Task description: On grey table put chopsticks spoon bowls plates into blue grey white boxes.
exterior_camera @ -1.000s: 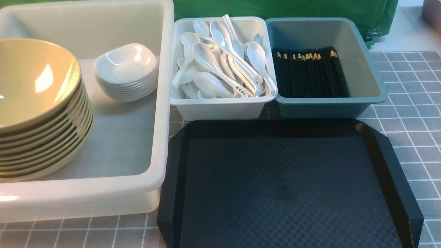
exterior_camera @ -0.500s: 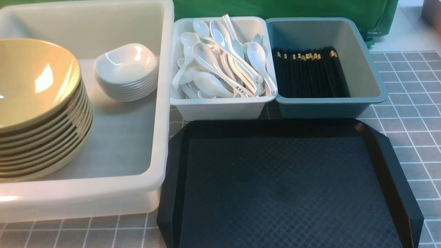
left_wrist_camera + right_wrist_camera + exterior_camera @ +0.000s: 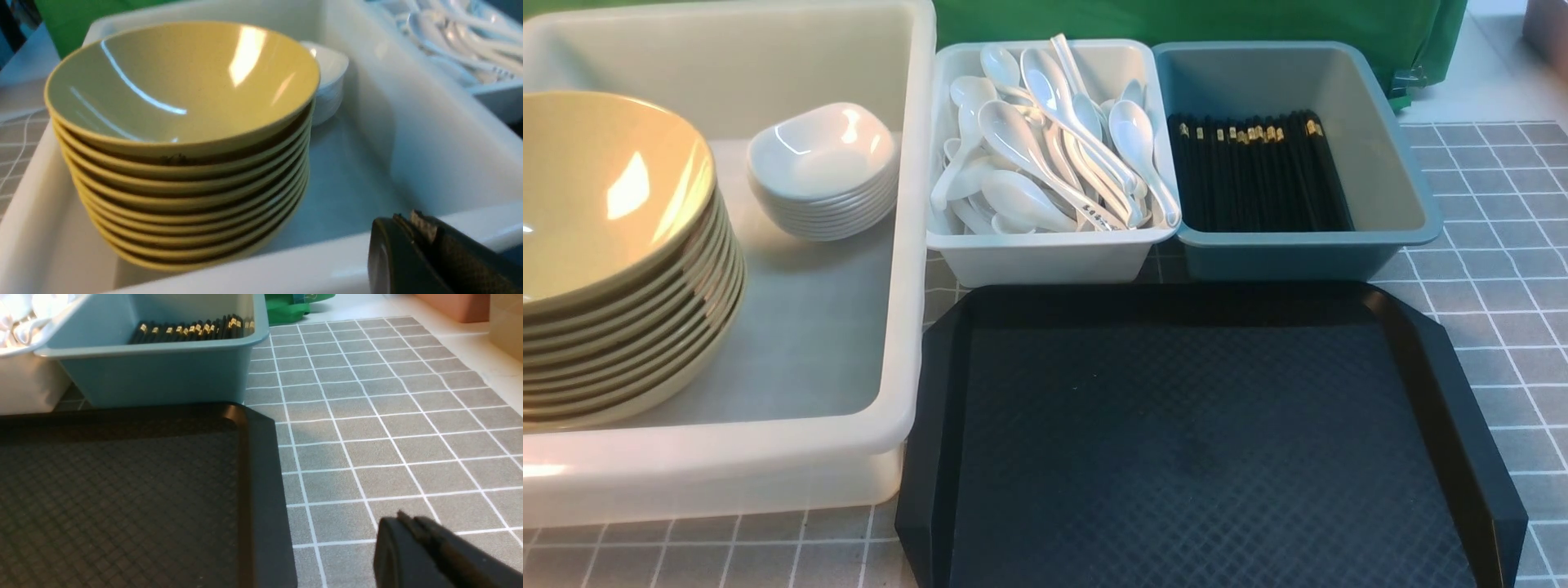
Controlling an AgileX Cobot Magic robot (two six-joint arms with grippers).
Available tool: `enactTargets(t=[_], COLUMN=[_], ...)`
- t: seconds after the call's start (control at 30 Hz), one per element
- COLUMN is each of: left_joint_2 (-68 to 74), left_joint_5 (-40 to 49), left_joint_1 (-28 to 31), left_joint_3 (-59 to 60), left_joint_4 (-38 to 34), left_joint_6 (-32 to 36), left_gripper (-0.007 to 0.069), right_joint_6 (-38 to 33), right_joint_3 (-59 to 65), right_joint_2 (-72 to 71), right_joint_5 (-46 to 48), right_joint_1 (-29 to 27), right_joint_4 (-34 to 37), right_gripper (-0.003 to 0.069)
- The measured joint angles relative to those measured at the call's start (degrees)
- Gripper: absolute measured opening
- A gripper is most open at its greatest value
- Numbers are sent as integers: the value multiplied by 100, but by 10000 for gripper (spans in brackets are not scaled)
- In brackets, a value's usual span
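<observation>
A stack of several yellow bowls (image 3: 605, 253) (image 3: 184, 134) and a stack of small white plates (image 3: 823, 167) (image 3: 329, 77) sit in the large white box (image 3: 907, 245). White spoons (image 3: 1045, 155) fill the small grey-white box (image 3: 1045, 257). Black chopsticks (image 3: 1258, 171) (image 3: 192, 328) lie in the blue box (image 3: 1298, 253) (image 3: 163, 375). My left gripper (image 3: 406, 220) is shut and empty, just outside the white box's near rim (image 3: 286, 265). Over the grey table (image 3: 388, 437), beside the tray, my right gripper (image 3: 408, 520) is shut and empty. Neither gripper shows in the front view.
A black tray (image 3: 1201, 441) (image 3: 122, 490) with nothing on it lies in front of the two small boxes. Green cloth (image 3: 1176, 20) hangs behind the boxes. The grey gridded table (image 3: 1503, 286) stretches bare to the right of the tray.
</observation>
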Motion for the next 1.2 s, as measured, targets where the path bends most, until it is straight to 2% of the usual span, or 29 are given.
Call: enactTargets(t=[0.13,0.23,0.33,0.47,0.83,1.2], left_joint_2=[-90,-186,-457,-491,-491,-491], left_joint_5=[-1711,-2419,-2743,-2692,-1807,-1779], left_joint_1=[500,779,876,876,876,876], left_joint_3=[1026,1600,2185,2460,2460,2460], left_joint_4=[-533,-771,-826,-728,-399,-399], left_joint_6=[103,118,118,118,69,57], left_gripper=[-8,-8,-8,-8,-8,-8], right_joint_6=[0,0,0,0,0,0], right_joint_3=[0,0,0,0,0,0], right_joint_2=[0,0,0,0,0,0], right_joint_5=[0,5,5,5,5,5], right_joint_1=[0,0,0,0,0,0], right_joint_4=[0,0,0,0,5,5], right_gripper=[52,57,60,62,66,78])
